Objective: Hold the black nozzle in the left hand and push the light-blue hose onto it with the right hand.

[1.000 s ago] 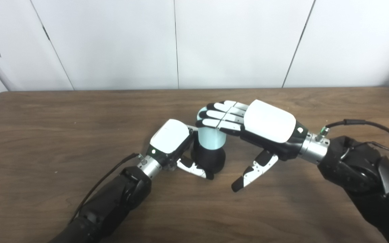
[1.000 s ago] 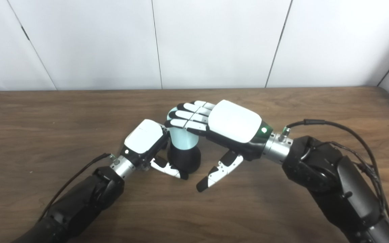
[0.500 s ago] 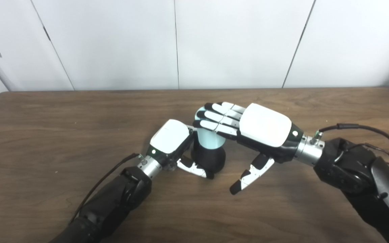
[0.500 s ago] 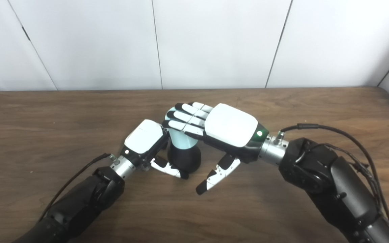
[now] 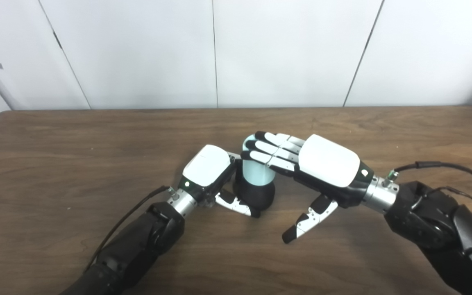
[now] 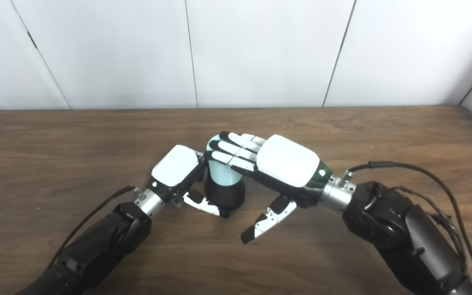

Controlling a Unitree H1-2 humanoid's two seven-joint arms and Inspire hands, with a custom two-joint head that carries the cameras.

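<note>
My left hand [image 5: 207, 172] wrapped around black nozzle [image 5: 255, 196], thumb curled across its base; nozzle upright on table [image 5: 55, 164] near centre. Light-blue hose [image 5: 258, 174] sits on nozzle top. My right hand [image 5: 322, 168] flat, fingers [image 5: 266, 149] straight and laid over hose top, thumb hanging free, gripping nothing.

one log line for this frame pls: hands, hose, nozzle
left hand: shut on black nozzle | right hand: open, flat on top of light-blue hose | hose: upright on nozzle | nozzle: standing on table
</note>
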